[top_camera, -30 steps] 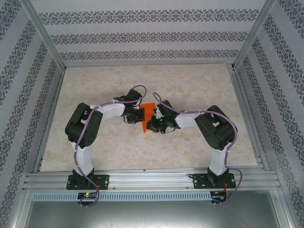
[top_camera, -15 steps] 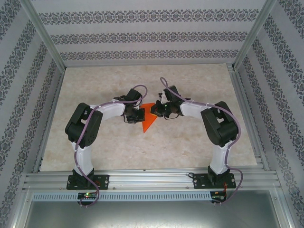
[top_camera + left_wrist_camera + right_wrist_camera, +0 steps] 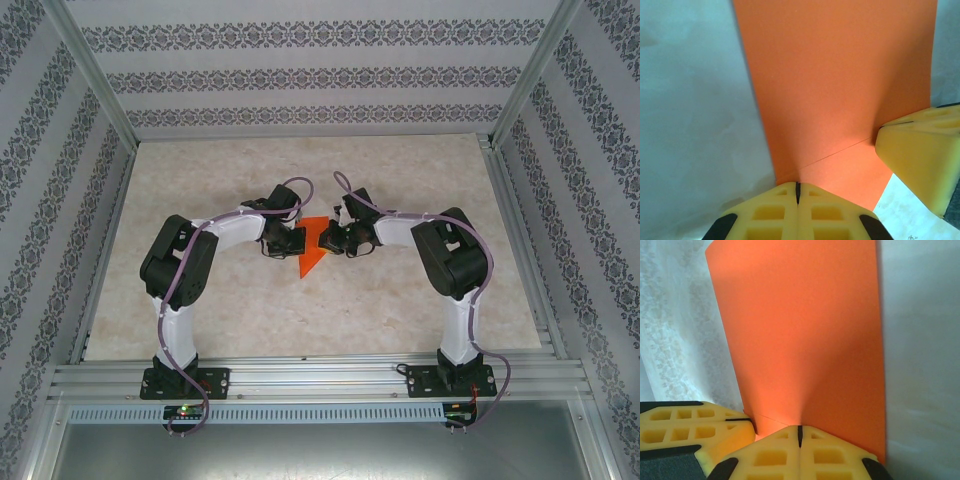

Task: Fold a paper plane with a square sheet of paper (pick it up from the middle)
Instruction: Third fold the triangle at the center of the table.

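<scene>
The square sheet of paper is bright orange-red and sits mid-table between the two arms, showing as a folded shape with a point toward the near edge. My left gripper is shut on its left side and my right gripper is shut on its right side. In the left wrist view the paper rises from my shut left gripper, with a thin crease running to the right gripper's yellow finger. In the right wrist view the paper stands above my shut right gripper, next to the left gripper's fingers.
The beige marbled tabletop lies all around the paper. Patterned walls and aluminium frame posts close in the back and sides. A metal rail carries both arm bases along the near edge.
The right gripper has moved from the paper's near end up to its far right side, and has since eased slightly nearer. More of the orange paper shows now. The left arm has barely moved.
</scene>
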